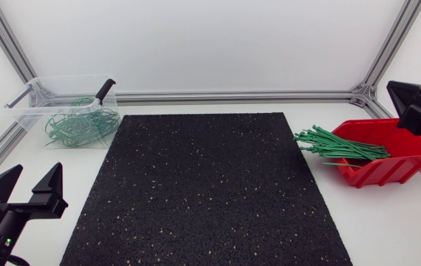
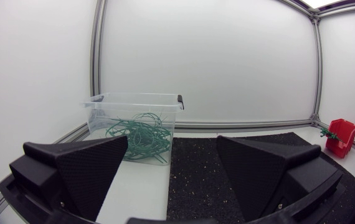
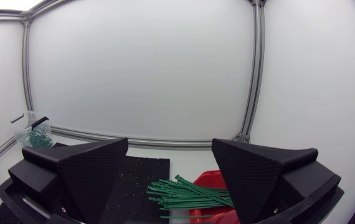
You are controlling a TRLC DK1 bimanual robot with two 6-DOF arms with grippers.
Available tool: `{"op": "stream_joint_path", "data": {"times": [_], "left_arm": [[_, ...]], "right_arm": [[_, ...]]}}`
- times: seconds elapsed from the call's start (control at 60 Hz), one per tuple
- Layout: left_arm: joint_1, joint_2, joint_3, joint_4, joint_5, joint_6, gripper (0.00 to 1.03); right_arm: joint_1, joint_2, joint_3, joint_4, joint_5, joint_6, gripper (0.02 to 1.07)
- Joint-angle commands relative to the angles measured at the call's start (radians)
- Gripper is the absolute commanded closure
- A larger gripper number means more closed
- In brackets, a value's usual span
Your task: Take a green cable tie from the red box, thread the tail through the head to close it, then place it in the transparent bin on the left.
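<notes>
Pincer on left arm (image 1: pixel 35 176) spread apart, right pincer (image 3: pixel 170 143) likewise (cropped overhead), red box (image 3: pixel 210 180) half hidden behind it.

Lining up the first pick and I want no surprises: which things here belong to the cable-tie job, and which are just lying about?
For the job: straight green cable ties, red box, transparent bin with looped ties inside, left gripper and right gripper, both open.

Just lying about: black speckled mat.

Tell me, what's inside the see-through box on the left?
The see-through bin holds a tangled pile of looped green cable ties. They cover part of its floor, so anything underneath them cannot be seen.
</notes>
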Motion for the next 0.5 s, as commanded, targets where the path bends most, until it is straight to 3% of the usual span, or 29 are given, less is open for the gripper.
{"op": "stream_joint_path", "data": {"times": [0.0,0.283,0.483], "left_arm": [[0.007,-0.006,-0.039,-0.013,-0.008,-0.003,0.04],[0.007,-0.006,-0.039,-0.011,-0.008,-0.003,0.04],[0.007,-0.006,-0.039,-0.013,-0.008,-0.002,0.04]], "right_arm": [[0.0,0.115,0.117,-0.074,-0.012,0.025,0.09],[-0.076,0.427,0.386,-0.307,-0.075,-0.013,0.1],[-0.17,0.612,0.508,-0.45,-0.233,-0.157,0.11]]}}
